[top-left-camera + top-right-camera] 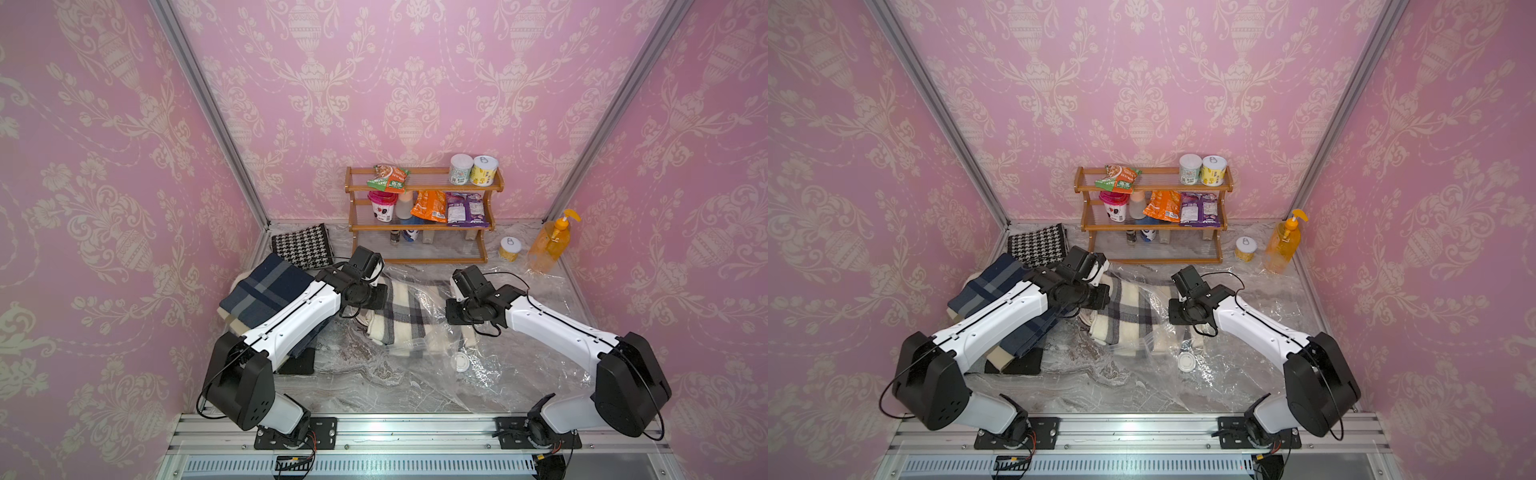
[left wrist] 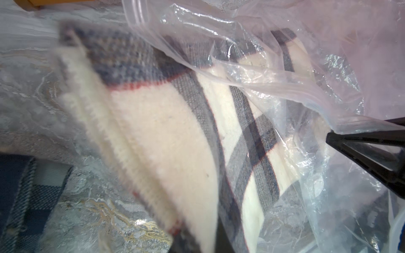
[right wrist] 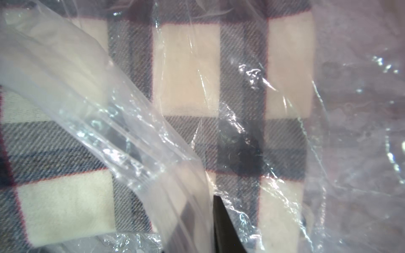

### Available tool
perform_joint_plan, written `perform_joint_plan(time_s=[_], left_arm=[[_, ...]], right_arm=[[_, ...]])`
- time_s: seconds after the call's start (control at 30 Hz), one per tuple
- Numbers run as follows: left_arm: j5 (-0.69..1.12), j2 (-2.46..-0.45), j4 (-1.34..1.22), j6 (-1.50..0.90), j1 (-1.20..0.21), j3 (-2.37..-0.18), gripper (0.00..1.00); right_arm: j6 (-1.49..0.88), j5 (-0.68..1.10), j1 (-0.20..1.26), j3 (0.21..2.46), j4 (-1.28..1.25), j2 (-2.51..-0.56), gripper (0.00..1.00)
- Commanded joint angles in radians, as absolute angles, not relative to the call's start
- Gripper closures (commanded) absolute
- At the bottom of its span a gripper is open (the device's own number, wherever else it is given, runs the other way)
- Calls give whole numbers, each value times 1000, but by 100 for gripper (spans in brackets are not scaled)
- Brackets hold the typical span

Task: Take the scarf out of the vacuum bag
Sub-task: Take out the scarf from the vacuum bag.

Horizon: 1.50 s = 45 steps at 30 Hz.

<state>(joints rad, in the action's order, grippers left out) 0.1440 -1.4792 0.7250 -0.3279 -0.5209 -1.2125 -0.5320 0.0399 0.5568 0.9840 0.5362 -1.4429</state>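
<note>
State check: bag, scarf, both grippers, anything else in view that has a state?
Clear crinkly plastic vacuum bag: mouth open, lying flat.
Cream-and-grey plaid scarf: partly out, other end under the plastic.
Round white valve cap: seated on the bag's face.
Left gripper: shut on the scarf.
Right gripper: part open at the bag's zip edge.
Orange pump bottle: upright.
Small yellow can: upright, lid on.

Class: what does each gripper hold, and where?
Left gripper: cream plaid scarf, by its exposed end. Right gripper: nothing, part open at the clear plastic vacuum bag's zip edge.
</note>
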Motion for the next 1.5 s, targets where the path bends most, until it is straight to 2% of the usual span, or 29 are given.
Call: perform_joint_plan(time_s=[0.0,0.67,0.9,1.1,1.47], left_arm=[[6,-1425,892,-247,-514,-1286,100],[-445,-1296,1168,-106,-508,-1482,100],[-487,-1287,1221,-73,-475,-1583,100],[-606,-1274,1223,-26,-469,-1618,100],[-601,-1264,1252,-11,-408,-1688,100]], right_arm=[[-561,30,550,1003,566,-1460,82],[-564,-9,581,1055,565,-1590,83],[-561,11,582,1066,536,-1614,83],[-557,14,583,1060,524,-1631,83],[-555,34,583,1072,505,-1657,83]])
